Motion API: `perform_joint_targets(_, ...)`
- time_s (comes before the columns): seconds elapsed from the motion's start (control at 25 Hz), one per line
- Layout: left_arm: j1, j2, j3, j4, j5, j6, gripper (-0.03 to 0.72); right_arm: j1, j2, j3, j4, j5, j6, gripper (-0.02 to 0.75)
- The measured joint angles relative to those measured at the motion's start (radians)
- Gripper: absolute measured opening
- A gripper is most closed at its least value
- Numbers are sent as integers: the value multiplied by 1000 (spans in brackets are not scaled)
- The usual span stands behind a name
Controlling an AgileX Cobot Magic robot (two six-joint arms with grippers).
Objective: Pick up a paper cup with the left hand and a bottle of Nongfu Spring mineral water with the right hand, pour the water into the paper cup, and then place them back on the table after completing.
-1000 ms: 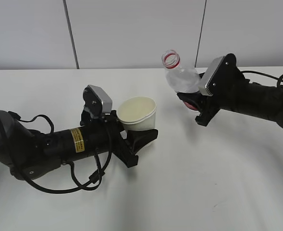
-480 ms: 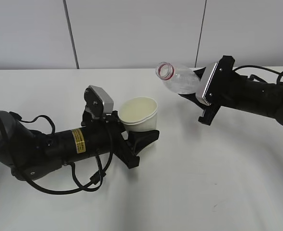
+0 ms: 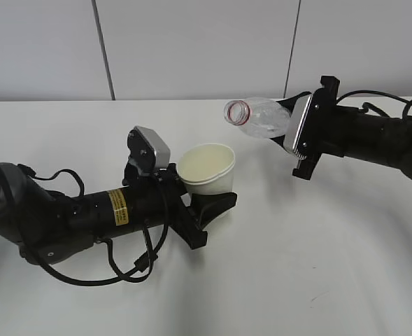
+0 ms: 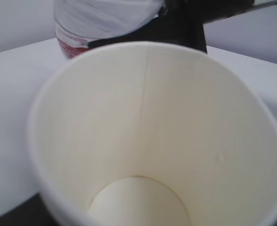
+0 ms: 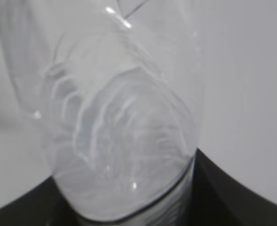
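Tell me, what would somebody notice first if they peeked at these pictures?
First, the clear plastic bottle with a red neck ring, tipped almost sideways in the black right arm's gripper, right of the middle and above the plain white table. Next, the cream paper cup, held in the black left arm's gripper. Inside, the cup looks dry.

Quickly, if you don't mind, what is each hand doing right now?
Left hand: closed on the cup.
Right hand: closed on the bottle.

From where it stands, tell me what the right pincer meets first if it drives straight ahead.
Probably the paper cup in the left pincer; the right pincer and its bottle aim left, though depth is unclear.
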Motion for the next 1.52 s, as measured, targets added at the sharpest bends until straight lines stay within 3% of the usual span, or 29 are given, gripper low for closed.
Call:
perform_joint_targets(0.4,-38,0,-40,-1,54,0,396,0,0,0,25,2,-104,382)
perform_joint_targets(1.52,-39,8,-55,2,90,0,396,0,0,0,86,2,-375,377)
